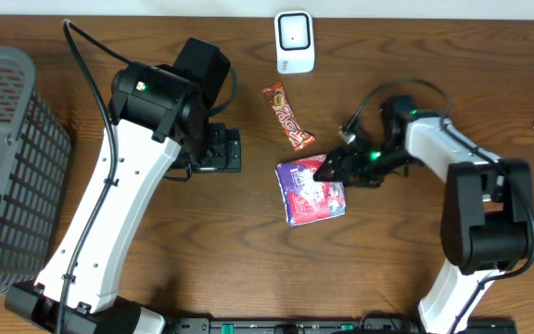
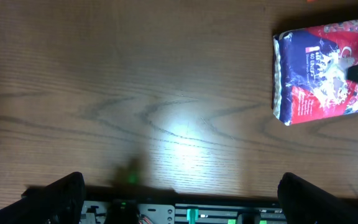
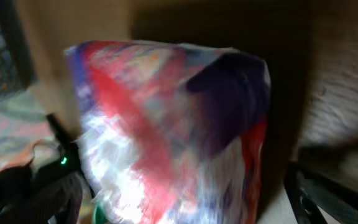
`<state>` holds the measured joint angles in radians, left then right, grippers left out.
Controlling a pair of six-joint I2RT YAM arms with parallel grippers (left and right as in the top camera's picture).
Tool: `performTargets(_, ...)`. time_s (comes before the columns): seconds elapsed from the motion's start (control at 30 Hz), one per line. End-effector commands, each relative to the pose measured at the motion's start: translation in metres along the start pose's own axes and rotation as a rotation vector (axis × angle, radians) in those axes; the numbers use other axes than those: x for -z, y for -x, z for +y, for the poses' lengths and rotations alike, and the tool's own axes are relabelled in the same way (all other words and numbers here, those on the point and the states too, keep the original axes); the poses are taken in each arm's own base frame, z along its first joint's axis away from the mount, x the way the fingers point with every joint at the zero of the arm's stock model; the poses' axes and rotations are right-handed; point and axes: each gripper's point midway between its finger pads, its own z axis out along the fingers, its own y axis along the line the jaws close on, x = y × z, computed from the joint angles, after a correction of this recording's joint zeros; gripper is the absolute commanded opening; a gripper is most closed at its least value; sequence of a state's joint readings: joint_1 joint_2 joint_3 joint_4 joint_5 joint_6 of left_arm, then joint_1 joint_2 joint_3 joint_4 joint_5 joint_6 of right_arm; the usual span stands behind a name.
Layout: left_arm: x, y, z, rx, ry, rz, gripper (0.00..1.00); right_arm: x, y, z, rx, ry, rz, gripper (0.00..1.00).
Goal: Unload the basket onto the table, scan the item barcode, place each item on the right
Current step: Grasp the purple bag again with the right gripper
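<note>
Pack of liners lies mid-frame beneath the right gripper (image 1: pixel 327 170), jaws spread; an off-centre grab could crumple it, hiding the barcode; left gripper (image 2: pixel 182 185) jaws likewise spread.

Glossy plastic pouch (image 1: pixel 311 190), purple/blue w/ red + white print, roughly rectangular. It lies flat on the wooden worktop (image 1: pixel 202 250), printed face up, approx centre-right and turned a bit off square in the overhead view.

In the left wrist view the pouch (image 2: pixel 325 71) sits upper right, partly cut off by the frame edge. A crimped seam runs down its left short side, w/ white lettering on the blue panel next to it. In the right wrist view the pouch (image 3: pixel 166 124) fills most of the frame, too blurred to read; only colours show.

White rounded-square scanner box (image 1: pixel 295 42) w/ dark window on top stands at the worktop's far edge, well apart from the pouch.
</note>
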<state>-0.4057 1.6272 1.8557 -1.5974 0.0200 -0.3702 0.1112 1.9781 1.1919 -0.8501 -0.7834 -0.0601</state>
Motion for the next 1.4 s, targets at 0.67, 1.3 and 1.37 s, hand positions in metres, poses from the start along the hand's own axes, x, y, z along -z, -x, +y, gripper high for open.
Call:
performTargets(0.67,-0.001,0.0,0.003,0.015,0.01,0.005,0.98,0.025,-0.039,0.065,0.23,0.518,-0.068,0.09)
performTargets(1.3,-0.001,0.0,0.003,0.015,0.009,0.005,0.98,0.027,-0.046,0.043,0.109,0.313,0.069,0.01)
performTargets(1.37,-0.001,0.0,0.003,0.015,0.009,0.005,0.98,0.031,-0.04,0.039,0.065,0.238,0.09,0.01)
